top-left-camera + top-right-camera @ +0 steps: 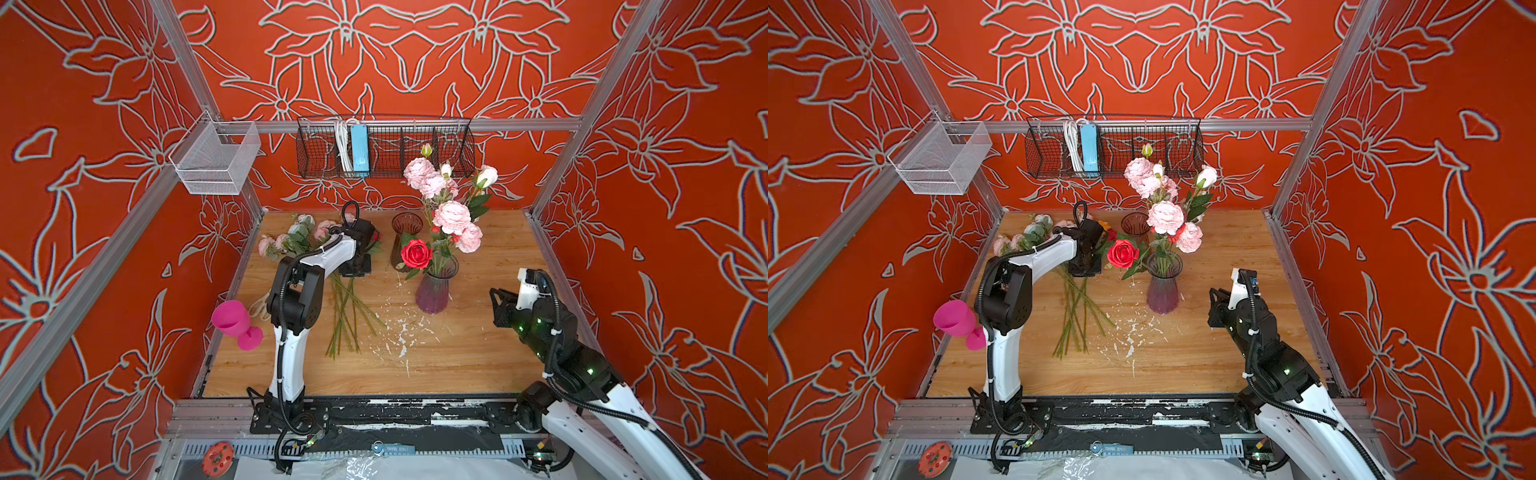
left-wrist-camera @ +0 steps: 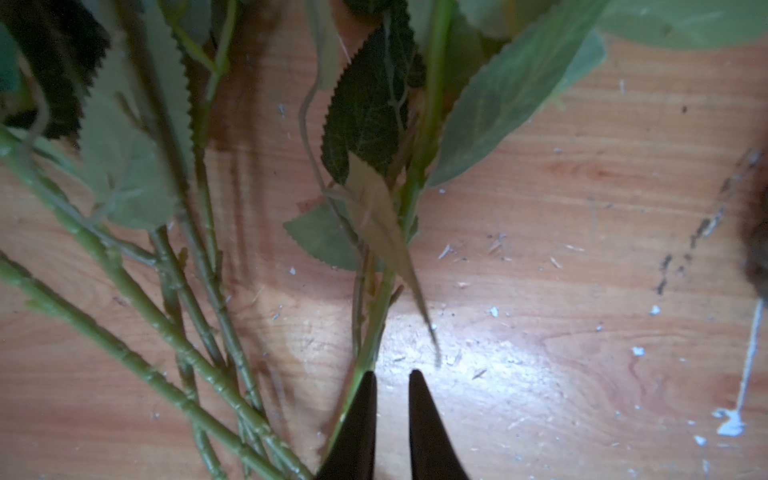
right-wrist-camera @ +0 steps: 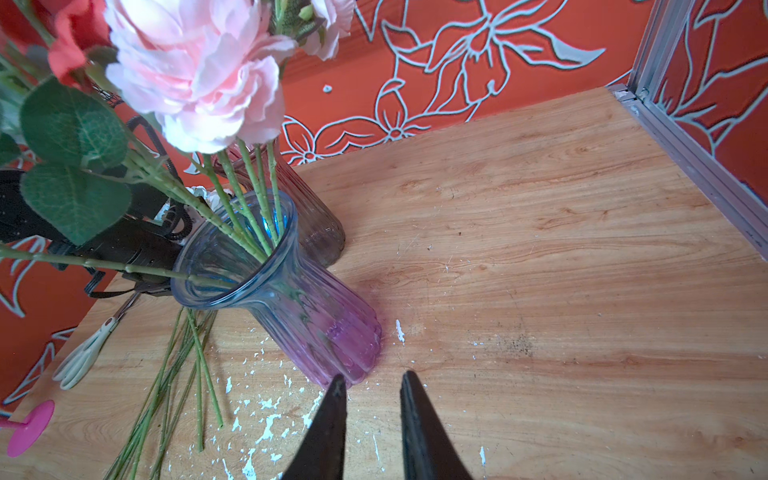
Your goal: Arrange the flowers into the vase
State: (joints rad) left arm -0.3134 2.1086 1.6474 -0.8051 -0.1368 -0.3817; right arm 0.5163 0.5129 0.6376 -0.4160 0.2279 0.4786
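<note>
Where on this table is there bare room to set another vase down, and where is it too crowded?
Free: the table right of the purple vase, out to the right frame rail; also the front strip between the loose flowers and the front rail. Crowded: back left, where their blooms, the left gripper and the brown vase cluster.

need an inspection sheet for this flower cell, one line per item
surface: wooden table, white flecks scattered front middle
job's things: purple vase upright, holding pink blooms and a red rose; loose flowers lying at table's left; second vase behind it, looks empty
clutter: pink goblet on its side at left edge; scissors near it
grippers: left gripper low over loose stems, jaws slightly apart, nothing between; right gripper by the purple vase, open, empty
cables: black conduit along each arm; white cord in wire basket
surroundings: red floral walls, metal frame, mesh basket
</note>
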